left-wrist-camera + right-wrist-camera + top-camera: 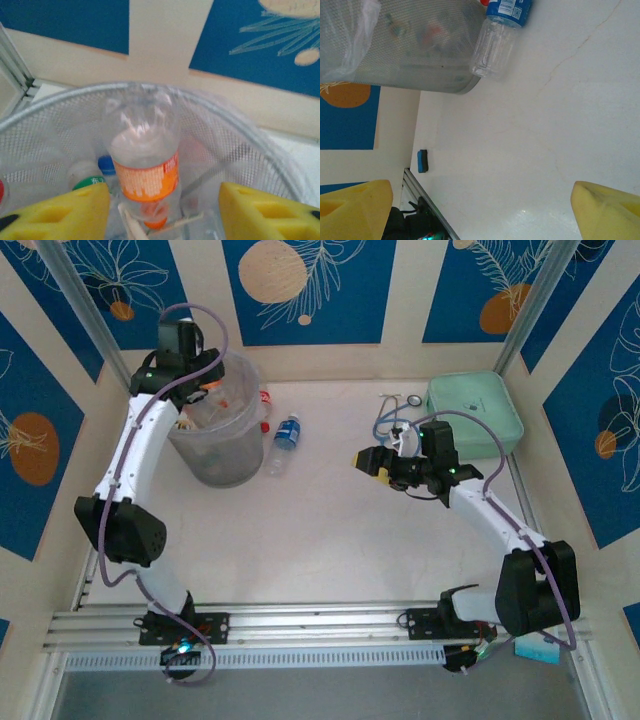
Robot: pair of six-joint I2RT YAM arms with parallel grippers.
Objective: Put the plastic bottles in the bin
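Observation:
The bin (pixel 215 440) stands at the back left, translucent and holding several bottles. My left gripper (pixel 203 388) hangs over its mouth. In the left wrist view this gripper (pixel 162 220) is open, its yellow fingers (pixel 55 215) wide apart. Between them, touching neither, an orange-labelled bottle (pixel 147 165) stands cap down inside the bin (pixel 240 130). A blue-labelled bottle (pixel 285 438) lies on the table just right of the bin, also seen as the clear bottle (pixel 500 35) in the right wrist view. A red-capped bottle (pixel 265 400) lies just right of the bin. My right gripper (pixel 370 462) is open and empty above mid-table.
A mint-green square case (pixel 475 415) sits at the back right, with a blue stethoscope (pixel 395 415) beside it. A small blue block (pixel 422 161) lies by the left wall. Aluminium rails (pixel 320 625) run along the near edge.

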